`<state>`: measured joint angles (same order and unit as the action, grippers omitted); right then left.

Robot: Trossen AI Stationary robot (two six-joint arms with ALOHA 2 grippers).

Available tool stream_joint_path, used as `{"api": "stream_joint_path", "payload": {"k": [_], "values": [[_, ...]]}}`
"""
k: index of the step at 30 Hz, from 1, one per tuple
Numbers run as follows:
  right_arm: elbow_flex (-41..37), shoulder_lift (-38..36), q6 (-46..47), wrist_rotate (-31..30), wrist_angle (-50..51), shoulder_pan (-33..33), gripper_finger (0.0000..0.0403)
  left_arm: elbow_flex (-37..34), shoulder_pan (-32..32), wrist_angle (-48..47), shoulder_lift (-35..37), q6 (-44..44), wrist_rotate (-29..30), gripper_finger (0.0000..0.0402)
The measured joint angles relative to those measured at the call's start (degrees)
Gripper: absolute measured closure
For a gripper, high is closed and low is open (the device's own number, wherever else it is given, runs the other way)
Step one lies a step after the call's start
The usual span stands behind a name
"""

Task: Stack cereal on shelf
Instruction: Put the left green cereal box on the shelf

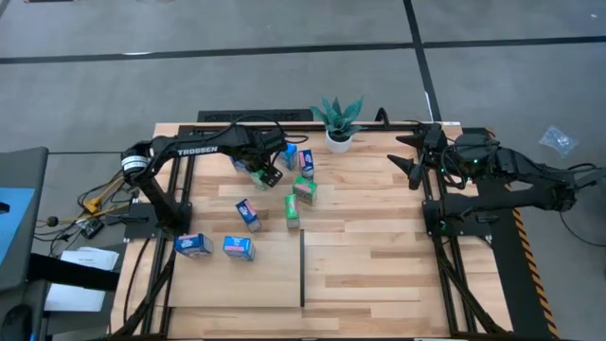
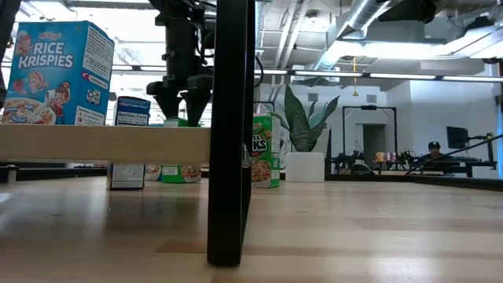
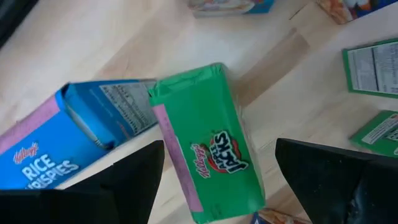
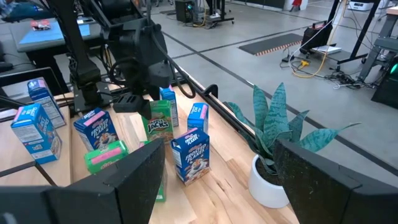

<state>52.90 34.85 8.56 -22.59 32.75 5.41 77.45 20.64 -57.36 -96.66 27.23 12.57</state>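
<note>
Table point(image 1: 379, 256): plank top, cereal scattered on its left half. Left gripper point(image 1: 264, 171) near back edge, fingers spread wide over green box point(image 3: 208, 146) beside blue box point(image 3: 68, 149), gripping nothing. Right gripper point(image 1: 413, 156) open, empty, beside plant point(image 1: 339, 121)

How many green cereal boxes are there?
3. One green box lies between the left gripper's open fingers, beside a blue box; two more green boxes sit near the table's middle. Others may hide under the arm.
</note>
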Motion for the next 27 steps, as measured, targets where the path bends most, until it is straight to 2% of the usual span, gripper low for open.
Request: {"api": "stream_joint_path", "payload": {"k": [6, 17, 27], "values": [[0.00, 0.01, 0.00, 0.00, 0.02, 0.00, 0.0081, -0.01, -0.28, 0.57, 0.02, -1.25, 0.12, 0.0127], [0.00, 0.02, 0.00, 0.00, 0.04, 0.00, 0.0081, -0.01, -0.04, 0.44, 0.04, -1.68, 0.21, 0.0190], [0.00, 0.02, 0.00, 0.00, 0.08, 0.00, 0.0081, 0.00, -0.17, 0.31, 0.04, -6.02, -1.40, 0.0239]]}}
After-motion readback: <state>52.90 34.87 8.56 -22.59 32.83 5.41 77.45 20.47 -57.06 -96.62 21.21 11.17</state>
